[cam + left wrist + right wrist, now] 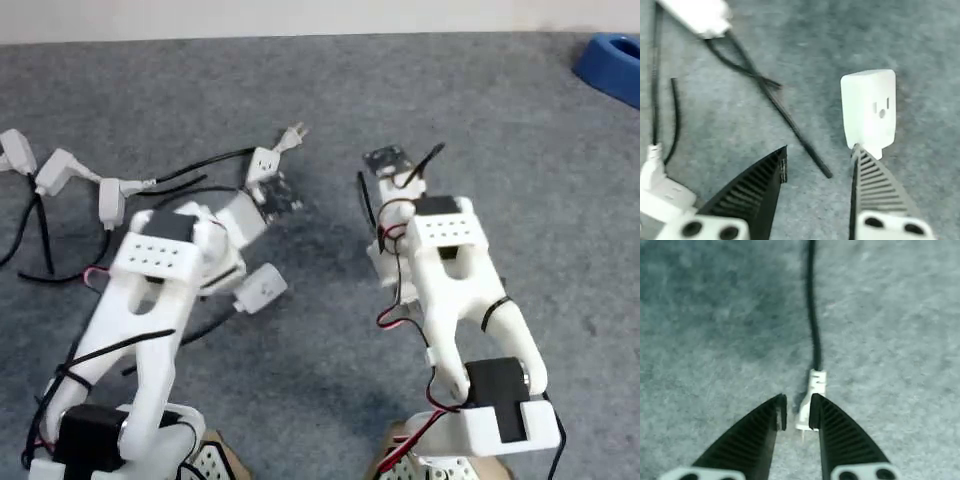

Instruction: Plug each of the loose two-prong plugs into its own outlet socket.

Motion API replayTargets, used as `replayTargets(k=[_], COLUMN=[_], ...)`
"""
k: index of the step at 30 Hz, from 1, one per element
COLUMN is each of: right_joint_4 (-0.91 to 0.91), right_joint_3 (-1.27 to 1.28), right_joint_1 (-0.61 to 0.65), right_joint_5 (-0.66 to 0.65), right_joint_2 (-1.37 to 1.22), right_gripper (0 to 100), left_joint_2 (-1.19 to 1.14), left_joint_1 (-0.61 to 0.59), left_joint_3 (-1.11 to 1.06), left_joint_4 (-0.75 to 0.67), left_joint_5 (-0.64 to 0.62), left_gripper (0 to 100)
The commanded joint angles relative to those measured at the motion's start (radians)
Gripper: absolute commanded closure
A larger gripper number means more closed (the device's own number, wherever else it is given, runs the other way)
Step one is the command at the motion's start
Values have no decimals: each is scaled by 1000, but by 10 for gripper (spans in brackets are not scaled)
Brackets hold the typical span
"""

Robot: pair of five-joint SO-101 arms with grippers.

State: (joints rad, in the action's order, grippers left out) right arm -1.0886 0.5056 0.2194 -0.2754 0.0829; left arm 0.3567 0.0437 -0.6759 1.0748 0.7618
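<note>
Right pincer (798, 400): narrowly parted, straddling two-prong plug (814, 385) on grey surface (710, 315).
Left pincer (820, 149): about half open, one tip just beside outlet socket (869, 107).

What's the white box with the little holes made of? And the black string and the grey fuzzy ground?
White socket block: probably hard plastic, smooth and slightly glossy with crisp moulded edges. Black cord: likely rubbery plastic, matte, and it bends in curves. Grey table cover: looks like felt or short carpet, fuzzy and speckled.
</note>
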Motion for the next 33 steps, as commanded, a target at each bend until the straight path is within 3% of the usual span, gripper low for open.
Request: replayTargets(k=[1,6,10,18,27,33], right_joint_4=[19,16,-15,-15,-12,-12], right_joint_3=[5,12,15,15,13,7], right_joint_1=[13,13,10,7,7,7], right_joint_5=[14,14,14,14,14,14], right_joint_2=[38,39,42,48,48,42], right_gripper=[908,908,908,908,908,908], left_joint_2=[28,24,7,-309,-360,-360], left_joint_1=[-16,-22,-79,-51,-22,62], left_joint_3=[39,19,13,108,134,137], left_joint_4=[-5,-18,-219,-281,-275,-158], left_joint_5=[9,9,9,32,31,-2], left_gripper=[789,790,787,790,790,801])
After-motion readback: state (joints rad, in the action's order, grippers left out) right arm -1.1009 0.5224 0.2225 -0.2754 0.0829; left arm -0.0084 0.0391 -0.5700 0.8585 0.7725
